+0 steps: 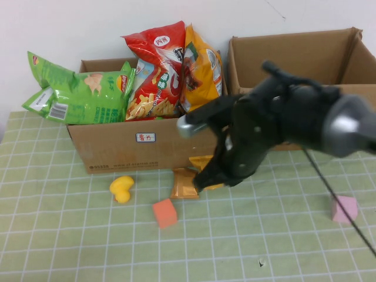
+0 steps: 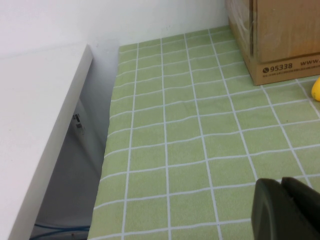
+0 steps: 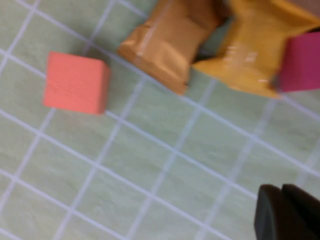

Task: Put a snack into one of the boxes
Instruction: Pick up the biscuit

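- right gripper point(image 3: 282, 212), fingers pressed together and holding nothing, hangs just above the brown snack packet point(image 1: 184, 183) and yellow snack packet point(image 3: 255, 42), right in front of the chip-filled box point(image 1: 111, 150)
- left gripper point(image 2: 285, 210), also closed, sits over the table's left edge
- green checkered cloth point(image 1: 70, 241), white wall behind
- both packets small, shiny, crinkled

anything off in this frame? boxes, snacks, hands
Left box is overstuffed: green chip bag hangs over its left rim, red bag and yellow bag stick up. Right box looks empty. Right hand is shut, holding nothing, above two small packets. Left hand is shut near the table's left edge.
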Robot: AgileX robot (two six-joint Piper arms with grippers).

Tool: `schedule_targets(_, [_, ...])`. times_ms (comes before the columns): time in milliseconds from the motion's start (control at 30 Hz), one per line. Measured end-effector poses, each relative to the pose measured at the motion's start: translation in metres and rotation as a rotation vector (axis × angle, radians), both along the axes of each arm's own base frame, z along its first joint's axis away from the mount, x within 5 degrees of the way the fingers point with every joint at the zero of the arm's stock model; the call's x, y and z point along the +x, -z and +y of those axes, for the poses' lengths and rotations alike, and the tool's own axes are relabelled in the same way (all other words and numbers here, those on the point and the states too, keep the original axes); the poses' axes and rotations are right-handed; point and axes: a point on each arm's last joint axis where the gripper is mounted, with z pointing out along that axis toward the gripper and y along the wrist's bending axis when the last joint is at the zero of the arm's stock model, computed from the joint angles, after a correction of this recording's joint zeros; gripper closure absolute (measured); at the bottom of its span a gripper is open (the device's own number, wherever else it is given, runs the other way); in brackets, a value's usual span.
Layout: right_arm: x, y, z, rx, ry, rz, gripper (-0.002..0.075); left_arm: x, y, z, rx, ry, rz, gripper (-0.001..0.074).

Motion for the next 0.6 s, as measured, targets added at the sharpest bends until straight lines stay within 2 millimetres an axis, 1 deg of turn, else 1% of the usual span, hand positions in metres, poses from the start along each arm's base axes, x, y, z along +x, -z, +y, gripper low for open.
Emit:
schedule_targets(133, [0.008, 0.018, 0.012, 0.007, 0.006, 0.034, 0.0725, 0.0, 0.0, 0.0, 0.0, 0.0, 0.0, 0.0737])
schedule_targets(200, [0.012, 0.027, 0.016, 0.011, 0.005, 0.031, 0.069, 0.0, 0.0, 0.0, 0.0, 0.0, 0.0, 0.0737])
schedule_targets(267, [0.015, 0.031, 0.02, 0.034, 0.016, 0.019, 0.0611, 0.0, 0.0, 0.0, 0.0, 0.0, 0.0, 0.0737])
schedule_targets(300, [0.017, 0.034, 0.021, 0.05, 0.027, 0.009, 0.0548, 0.0, 0.0, 0.0, 0.0, 0.0, 0.0, 0.0737])
schedule_targets(367, [0.021, 0.037, 0.025, 0.093, 0.057, -0.011, 0.0405, 0.0, 0.0, 0.0, 0.0, 0.0, 0.0, 0.0737])
schedule_targets(433, [0.024, 0.042, 0.028, 0.13, 0.09, -0.031, 0.0246, 0.0, 0.0, 0.0, 0.0, 0.0, 0.0, 0.0737])
schedule_targets(467, [0.026, 0.044, 0.029, 0.143, 0.106, -0.038, 0.0184, 0.0, 0.0, 0.0, 0.0, 0.0, 0.0, 0.0737])
schedule_targets(500, [0.028, 0.047, 0.03, 0.145, 0.116, -0.052, 0.0142, 0.0, 0.0, 0.0, 0.0, 0.0, 0.0, 0.0737])
schedule_targets(533, [0.03, 0.05, 0.03, 0.145, 0.129, -0.061, 0.0117, 0.0, 0.0, 0.0, 0.0, 0.0, 0.0, 0.0737])
schedule_targets(600, [0.033, 0.058, 0.03, 0.135, 0.156, -0.075, 0.0099, 0.0, 0.0, 0.0, 0.0, 0.0, 0.0, 0.0737])
